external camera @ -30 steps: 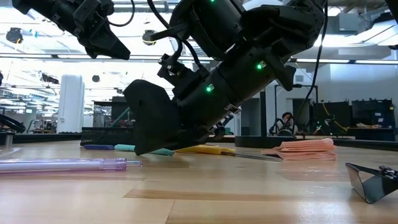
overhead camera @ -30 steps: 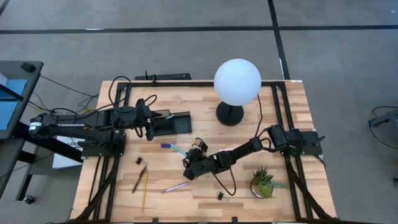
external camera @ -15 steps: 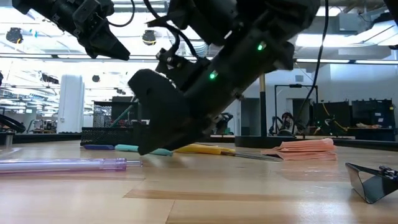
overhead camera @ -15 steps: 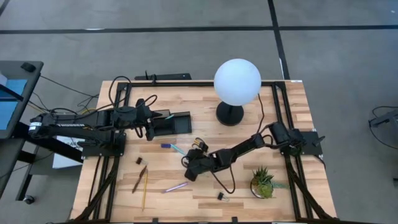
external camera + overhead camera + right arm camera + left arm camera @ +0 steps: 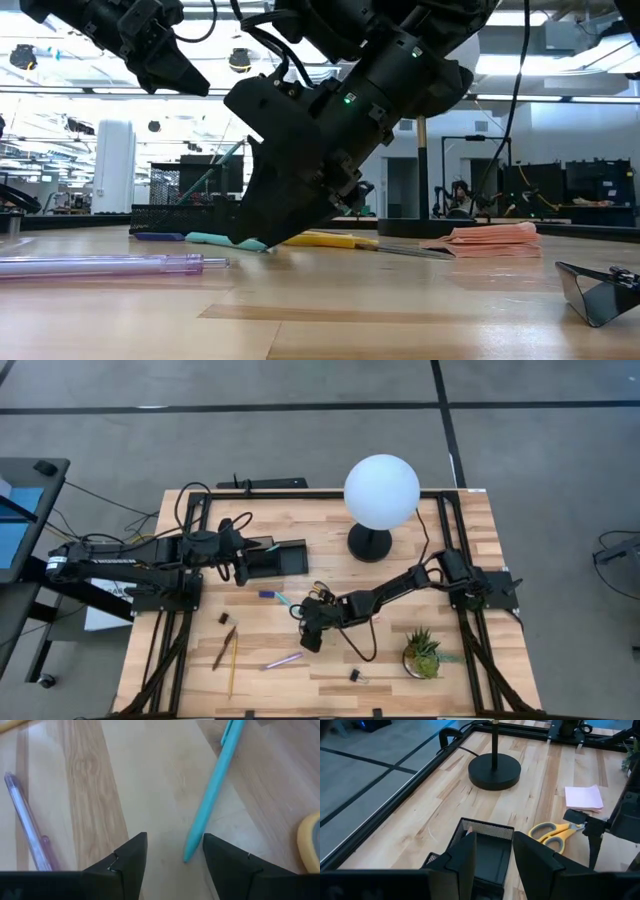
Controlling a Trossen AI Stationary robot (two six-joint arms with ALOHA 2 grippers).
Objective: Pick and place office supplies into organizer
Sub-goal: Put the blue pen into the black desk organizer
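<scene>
Hovering over the black mesh desk organizer [image 5: 278, 559] near the table's left rear, the left gripper [image 5: 240, 565] holds its two dark fingers [image 5: 465, 860] part-way apart with nothing between them; its wrist view looks down into the low square tray of that organizer. In front of the organizer lie a short purple pen [image 5: 267, 595] and a slim teal pen [image 5: 284, 601], and nearer the front left edge a small black clip [image 5: 224, 618], a brown pen [image 5: 225, 647] and a yellow pencil [image 5: 233, 664] side by side. A translucent purple pen [image 5: 283, 660] lies toward the front middle. The right gripper [image 5: 307, 637] is tipped down close to the light wooden table [image 5: 330, 680], its fingers part-way open and empty, one tip just beside the teal pen's end. The yellow-handled scissors [image 5: 551, 833] and the pink sticky-note pad [image 5: 583, 798] lie beside that arm. Farther right stand the white globe lamp [image 5: 381, 491] and a small green potted plant [image 5: 422, 654].
</scene>
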